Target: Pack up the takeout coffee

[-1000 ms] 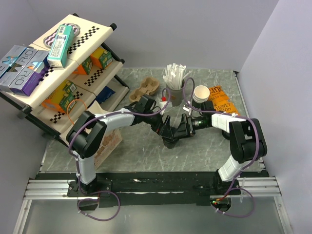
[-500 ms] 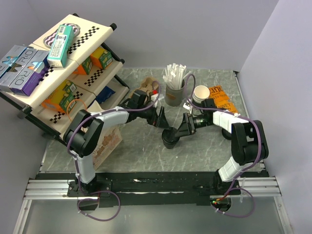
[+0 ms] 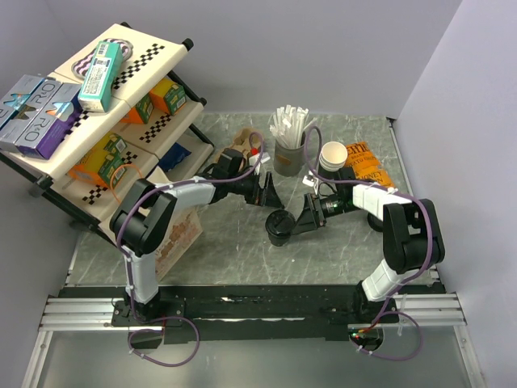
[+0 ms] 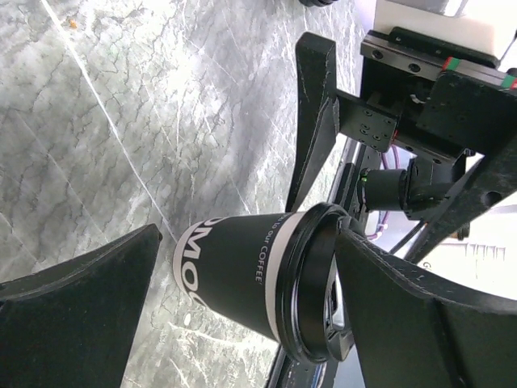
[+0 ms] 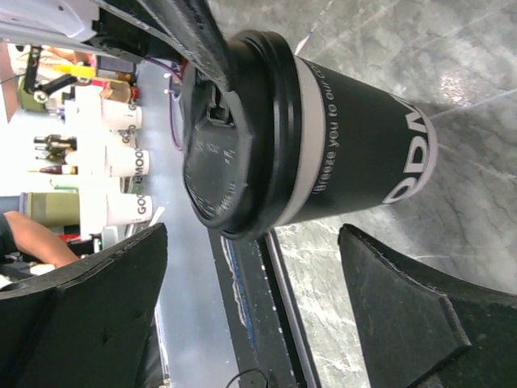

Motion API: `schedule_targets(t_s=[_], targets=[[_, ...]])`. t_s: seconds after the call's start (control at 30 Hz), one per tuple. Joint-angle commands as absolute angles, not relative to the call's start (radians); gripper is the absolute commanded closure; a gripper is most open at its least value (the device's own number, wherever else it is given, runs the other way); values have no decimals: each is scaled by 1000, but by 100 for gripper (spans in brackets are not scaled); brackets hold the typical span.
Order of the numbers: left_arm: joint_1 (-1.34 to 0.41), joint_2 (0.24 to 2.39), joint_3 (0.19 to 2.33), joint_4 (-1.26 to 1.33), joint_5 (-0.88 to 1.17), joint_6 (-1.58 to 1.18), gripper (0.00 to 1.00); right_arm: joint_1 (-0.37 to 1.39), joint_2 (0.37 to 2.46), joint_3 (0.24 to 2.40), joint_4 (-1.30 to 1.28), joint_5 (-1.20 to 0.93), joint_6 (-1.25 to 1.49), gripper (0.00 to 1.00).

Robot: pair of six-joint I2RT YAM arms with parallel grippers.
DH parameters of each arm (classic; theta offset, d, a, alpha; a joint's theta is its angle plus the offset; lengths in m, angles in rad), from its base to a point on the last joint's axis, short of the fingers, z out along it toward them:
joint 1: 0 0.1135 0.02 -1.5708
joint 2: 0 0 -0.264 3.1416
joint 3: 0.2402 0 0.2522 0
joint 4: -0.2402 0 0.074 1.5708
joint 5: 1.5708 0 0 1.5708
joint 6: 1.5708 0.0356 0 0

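The takeout coffee (image 3: 280, 227), a black cup with white lettering and a black lid, stands upright on the marble table. My left gripper (image 3: 268, 196) is open just behind and left of it, not touching. In the left wrist view the cup (image 4: 234, 275) stands ahead of the wide-spread gripper (image 4: 246, 242). My right gripper (image 3: 304, 217) is open just to the cup's right. In the right wrist view the cup (image 5: 339, 153) stands just beyond the tips of the open gripper (image 5: 252, 234), which holds nothing.
A pulp cup carrier (image 3: 245, 144), a holder of straws (image 3: 289, 147), a stack of white cups (image 3: 333, 155) and orange packets (image 3: 365, 166) sit at the back. A tilted shelf rack (image 3: 89, 121) and a brown paper bag (image 3: 179, 234) stand at the left.
Both grippers were open around the cup a second ago. The left gripper has drawn away toward the back of the table, the right has backed slightly right, and the cup stands free.
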State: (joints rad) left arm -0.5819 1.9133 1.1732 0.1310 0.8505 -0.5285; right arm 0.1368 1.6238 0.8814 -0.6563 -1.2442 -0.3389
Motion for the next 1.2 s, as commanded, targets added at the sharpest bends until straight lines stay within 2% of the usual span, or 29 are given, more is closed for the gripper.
schedule_targets(t_s=[0.0,0.7,1.0,1.17], targets=[[-588,1922,1184,163,850,-534,5,138,1647,879,-621,-1229,-357,10],[-586,1974,1141,112,781,-509,11,155,1727,871,-526,-974,-147,26],[-586,1988,1131,123,775,-525,12,158,1781,914,-561,-901,-137,28],[-586,1961,1135,146,779,-512,13,163,1755,913,-549,-949,-152,27]])
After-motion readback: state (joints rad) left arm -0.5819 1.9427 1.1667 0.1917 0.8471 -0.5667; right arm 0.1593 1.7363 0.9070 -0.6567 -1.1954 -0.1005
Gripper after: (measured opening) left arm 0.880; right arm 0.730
